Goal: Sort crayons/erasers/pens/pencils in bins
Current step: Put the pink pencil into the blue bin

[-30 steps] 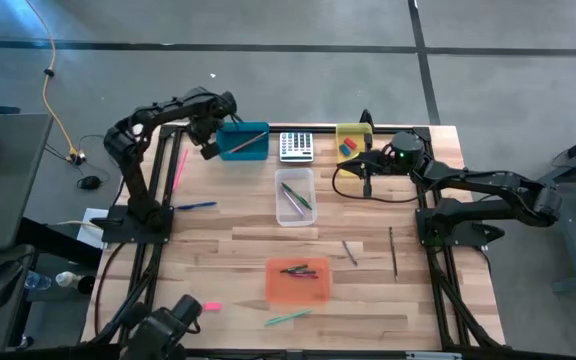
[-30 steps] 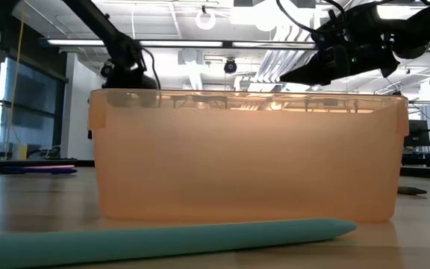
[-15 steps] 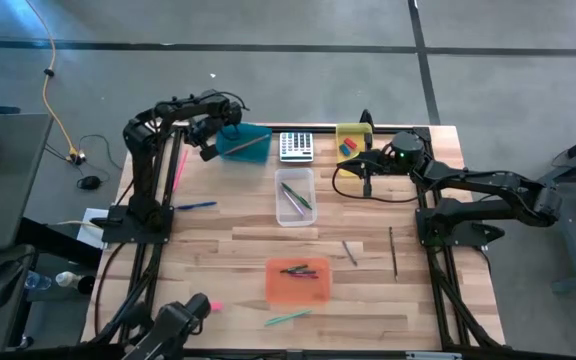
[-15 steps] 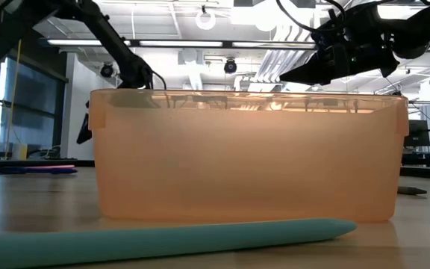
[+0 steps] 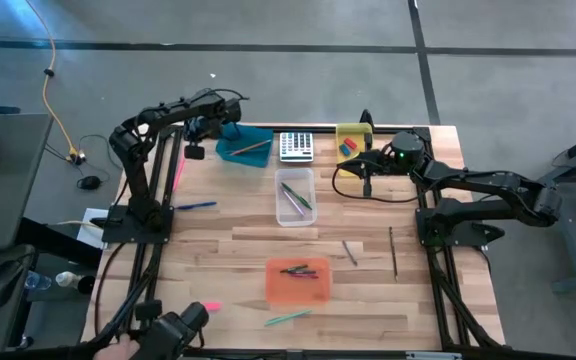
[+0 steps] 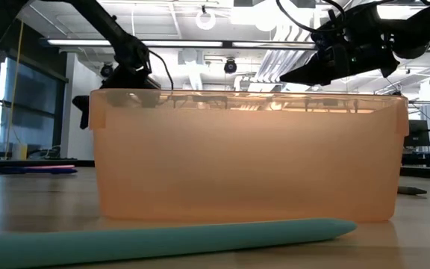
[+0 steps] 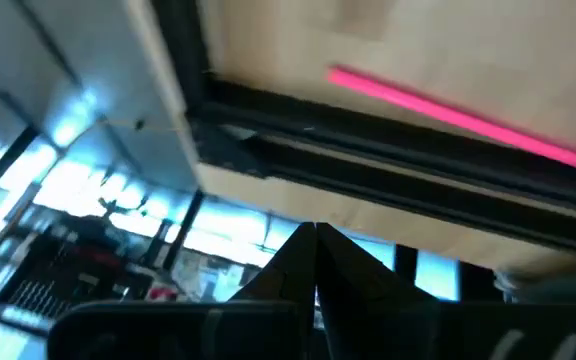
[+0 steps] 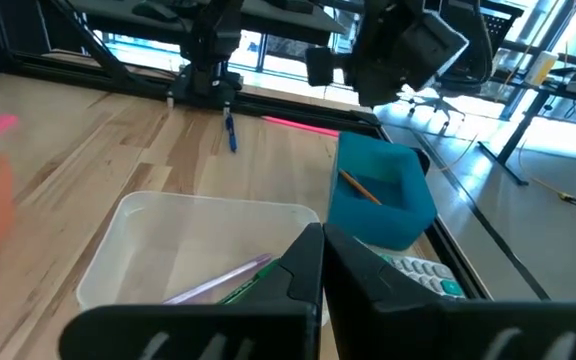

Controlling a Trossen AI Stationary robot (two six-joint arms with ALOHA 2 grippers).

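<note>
Sorting partly done: teal bin (image 5: 243,146) at far left with one wooden pencil (image 5: 251,148), yellow bin (image 5: 353,140) at far right with erasers (image 5: 348,147), clear bin (image 5: 295,197) in middle with pens (image 5: 297,194), orange bin (image 5: 298,281) near front with crayons (image 5: 303,269). Left to sort: pink pencil (image 5: 180,168) and blue pen (image 5: 197,206) at left, pink eraser (image 5: 213,306) and green pen (image 5: 288,317) near front, two dark sticks (image 5: 393,250) at right. Left gripper (image 5: 194,150) beside teal bin, fingers pressed together, empty. Right gripper (image 5: 366,178) near yellow bin, also pressed together. Wooden table (image 5: 238,245) with calculator (image 5: 296,146); grey floor around, bright ceiling lights behind.
</note>
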